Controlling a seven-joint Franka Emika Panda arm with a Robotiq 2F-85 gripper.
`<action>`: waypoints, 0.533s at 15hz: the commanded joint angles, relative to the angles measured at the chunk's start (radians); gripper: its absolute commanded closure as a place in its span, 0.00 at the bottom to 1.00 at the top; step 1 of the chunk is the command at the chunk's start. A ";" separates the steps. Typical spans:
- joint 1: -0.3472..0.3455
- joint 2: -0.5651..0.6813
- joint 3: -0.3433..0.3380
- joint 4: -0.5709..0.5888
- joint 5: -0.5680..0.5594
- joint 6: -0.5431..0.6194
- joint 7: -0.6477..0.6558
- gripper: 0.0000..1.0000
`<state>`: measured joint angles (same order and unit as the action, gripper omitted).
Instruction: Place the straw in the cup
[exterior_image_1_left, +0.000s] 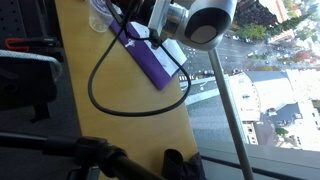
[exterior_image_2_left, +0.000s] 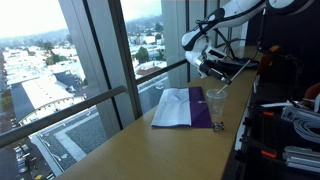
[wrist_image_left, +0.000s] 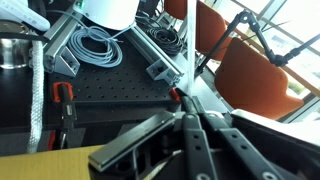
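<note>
straw gripped above the cup

the tool (wrist_image_left: 187, 130) is closed tight on the straw (wrist_image_left: 185, 62) and hangs above the cup (exterior_image_2_left: 216, 104). whether the straw's lower end is inside the cup cannot be told. the cup looks light, so a tip catching its rim could topple it, and the thin straw may swivel in the grip. a purple-and-white folder (exterior_image_2_left: 183, 108) lies just beside the cup on the tabletop (exterior_image_2_left: 130, 150). a black cable (exterior_image_1_left: 100, 92) loops near the cup.
</note>
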<state>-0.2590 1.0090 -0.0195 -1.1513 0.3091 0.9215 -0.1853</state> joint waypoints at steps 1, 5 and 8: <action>-0.007 0.015 -0.002 0.021 0.005 -0.016 0.006 1.00; -0.011 0.031 -0.004 0.035 0.009 -0.017 0.009 1.00; -0.016 0.045 -0.003 0.049 0.014 -0.019 0.012 1.00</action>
<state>-0.2641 1.0276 -0.0232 -1.1453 0.3091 0.9216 -0.1853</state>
